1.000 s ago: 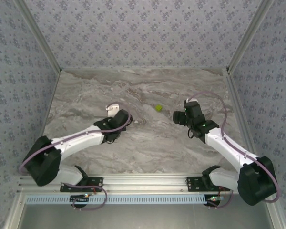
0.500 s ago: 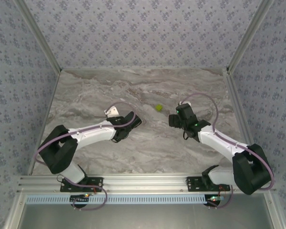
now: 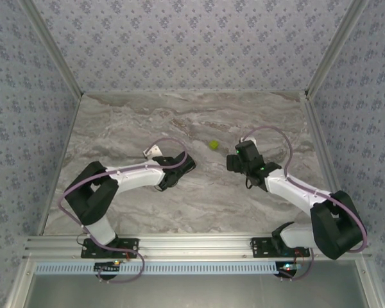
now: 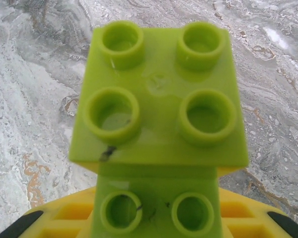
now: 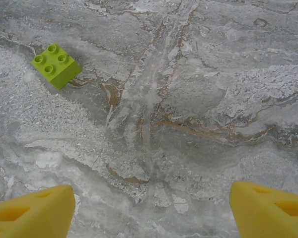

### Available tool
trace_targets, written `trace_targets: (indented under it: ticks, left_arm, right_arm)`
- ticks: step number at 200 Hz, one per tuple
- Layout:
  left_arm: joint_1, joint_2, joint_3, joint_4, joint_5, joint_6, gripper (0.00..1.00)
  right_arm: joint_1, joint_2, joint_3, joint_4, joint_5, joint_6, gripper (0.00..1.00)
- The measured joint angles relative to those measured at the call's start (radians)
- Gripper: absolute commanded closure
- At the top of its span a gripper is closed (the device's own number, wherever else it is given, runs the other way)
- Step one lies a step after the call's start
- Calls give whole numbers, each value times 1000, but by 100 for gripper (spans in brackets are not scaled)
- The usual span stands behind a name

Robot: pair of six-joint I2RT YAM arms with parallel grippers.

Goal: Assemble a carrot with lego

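Around both pincers, patterned walls (image 3: pixel 192 45) close the far side and both flanks of the marble table (image 3: pixel 199 205). A metal rail (image 3: pixel 199 242) runs along the near edge behind the arm bases. Bare marble lies ahead of each pincer toward the far wall, and more lies between the arms and the rail.

The left pincer (image 3: pixel 183 163) is closed narrow on a pair of joined lime-green bricks (image 4: pixel 159 99), with its yellow fingers (image 4: pixel 64 218) showing on either side of the lower brick. The pair's long axis runs straight out from the fingers, with the studs facing the wrist camera. The four-stud upper brick sits on the far part of the lower one, of which two studs show. A small raised mark at the centre of the upper brick's top cannot be read.

The right pincer (image 5: pixel 149 208) (image 3: pixel 233 162) stands wide and holds nothing, its fingers (image 5: pixel 35 208) over bare marble. A loose lime-green brick (image 5: pixel 56 65) (image 3: pixel 213 145) lies ahead of it and to its left. This brick rests on the table studs up, one corner turned toward the right pincer. Seen from above, it lies between the two pincers and a little beyond them.
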Motion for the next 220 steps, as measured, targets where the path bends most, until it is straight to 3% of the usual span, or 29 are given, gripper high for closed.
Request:
trace_targets:
  ticks: [47,102,164,220]
  left_arm:
    - [0,13,5,11,34,-4,45]
    - [-10,13,5,53,113,37,36]
    - [-23,3,5,84,221,93,31]
    - [-59,-83,5,93,251,129,30]
  right_arm:
    - [0,18,-9,10,0,0,17]
    - [3,48,-10,13,-3,0,18]
    - [4,78,-10,15,-9,-2,17]
    - [6,126,-10,35,-30,-4,18]
